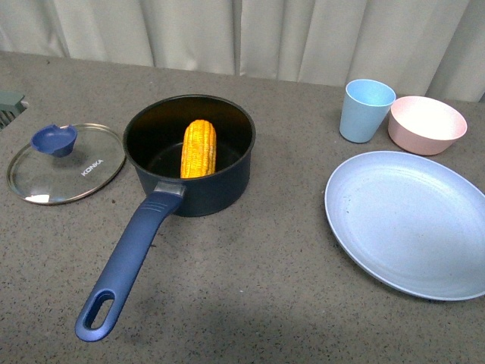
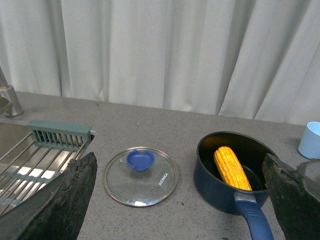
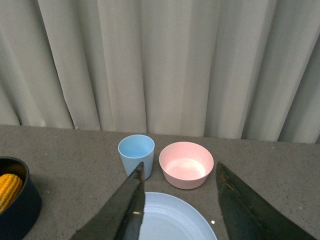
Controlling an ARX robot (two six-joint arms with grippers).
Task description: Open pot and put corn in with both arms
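Pot (image 1: 189,155) standing uncovered on the grey counter (image 1: 250,288), with the corn (image 1: 198,149) lying inside it, one end propped against the far wall. The glass lid (image 1: 66,163) rests flat beside the pot on the counter, its blue knob (image 1: 54,139) upward. Left gripper (image 2: 180,200) spread wide and empty above the lid and pot; right gripper (image 3: 177,210) only partly open and empty, over the blue plate (image 3: 170,220) near the blue cup (image 3: 136,153) and pink bowl (image 3: 186,164). The cob appears stiff, light and ridged, so best pinched across its middle. The pot looks heavier and smooth; its long handle (image 1: 129,258) offers the surest hold. The lid is likely fragile and slippery, best taken by the knob
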